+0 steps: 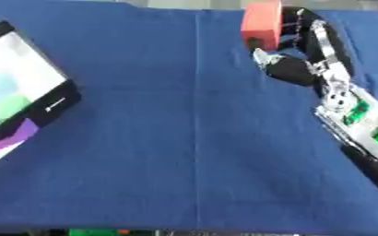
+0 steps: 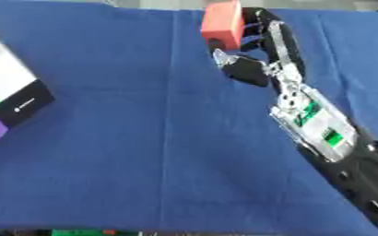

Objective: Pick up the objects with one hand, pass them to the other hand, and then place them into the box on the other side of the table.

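Block [image 1: 262,25], orange, long axis upright: right hand [image 1: 301,64] is clasping it at twelve o'clock; box [image 1: 19,87] is lying at nine o'clock.

Soft cloth, hard robot parts

Tablecloth [image 1: 168,138]: blue, matt, w/ fold lines. Right hand [image 2: 256,55]: black plastic & shiny silver metal. Orange block [image 1: 262,25]: smooth, matt. Box [image 1: 19,87]: smooth card, black edge.

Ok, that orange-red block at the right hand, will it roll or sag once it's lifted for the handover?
The orange-red block looks boxy with flat faces, so rolling seems unlikely. Its straight edges suggest it is stiff, not floppy. The right hand has it between its thumb and fingers, but it might pivot in the grasp. Weight can't be judged.
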Available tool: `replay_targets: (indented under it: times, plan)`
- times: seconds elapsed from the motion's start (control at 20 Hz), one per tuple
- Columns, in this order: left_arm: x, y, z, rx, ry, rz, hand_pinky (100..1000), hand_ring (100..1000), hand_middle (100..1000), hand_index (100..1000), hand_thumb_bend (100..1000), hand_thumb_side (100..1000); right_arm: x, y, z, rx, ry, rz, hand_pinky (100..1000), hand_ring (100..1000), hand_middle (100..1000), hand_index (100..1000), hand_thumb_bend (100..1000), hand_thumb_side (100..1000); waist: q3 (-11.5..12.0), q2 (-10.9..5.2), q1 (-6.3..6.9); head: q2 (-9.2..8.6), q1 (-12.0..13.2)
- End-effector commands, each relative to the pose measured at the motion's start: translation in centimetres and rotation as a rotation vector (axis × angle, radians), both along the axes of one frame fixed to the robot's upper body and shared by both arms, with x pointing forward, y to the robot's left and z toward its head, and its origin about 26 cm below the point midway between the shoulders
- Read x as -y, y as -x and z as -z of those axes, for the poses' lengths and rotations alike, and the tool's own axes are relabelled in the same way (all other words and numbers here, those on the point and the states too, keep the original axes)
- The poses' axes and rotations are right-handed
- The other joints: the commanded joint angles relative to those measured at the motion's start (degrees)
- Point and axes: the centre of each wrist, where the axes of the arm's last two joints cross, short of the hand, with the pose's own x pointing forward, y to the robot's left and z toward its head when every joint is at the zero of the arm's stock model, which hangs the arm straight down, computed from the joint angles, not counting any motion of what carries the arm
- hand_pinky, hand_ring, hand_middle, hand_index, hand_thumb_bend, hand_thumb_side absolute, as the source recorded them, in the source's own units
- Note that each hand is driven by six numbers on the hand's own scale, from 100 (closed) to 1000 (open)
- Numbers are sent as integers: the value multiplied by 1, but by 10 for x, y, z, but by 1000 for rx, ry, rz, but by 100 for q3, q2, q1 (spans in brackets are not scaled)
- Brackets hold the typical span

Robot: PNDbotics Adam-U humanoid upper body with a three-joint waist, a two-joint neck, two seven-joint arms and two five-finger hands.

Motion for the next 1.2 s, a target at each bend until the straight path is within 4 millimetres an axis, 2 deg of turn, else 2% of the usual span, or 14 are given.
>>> replay_targets:
  times: [0.05, 0.5, 0.7, 1.15, 1.2]
  plan:
    - [11, 6, -5, 5, -68, 45, 887, 741, 649, 743, 100, 365, -4, 1, -5, 22, 29, -14, 607, 695, 465, 461, 100, 100, 13, -117, 30, -57, -13]
    - [46, 11, 3, -77, -266, 144, 878, 748, 669, 773, 100, 382, -18, 0, -3, 1, 45, -41, 615, 700, 469, 464, 100, 100, 64, -98, 53, -2, -47]
    - [62, 14, 10, -101, -368, 180, 869, 757, 688, 798, 100, 356, -23, 1, -1, 1, 49, -46, 616, 700, 469, 464, 100, 100, 73, -95, 52, -3, -5]
    - [90, 22, 23, -137, -525, 217, 874, 771, 718, 839, 247, 310, -33, 3, 8, 25, 94, -74, 621, 704, 469, 464, 100, 100, 104, -64, 42, 14, 119]
    - [92, 22, 23, -137, -533, 219, 878, 777, 725, 841, 295, 315, -34, 3, 9, 26, 99, -80, 621, 708, 468, 464, 100, 100, 108, -60, 43, 16, 119]
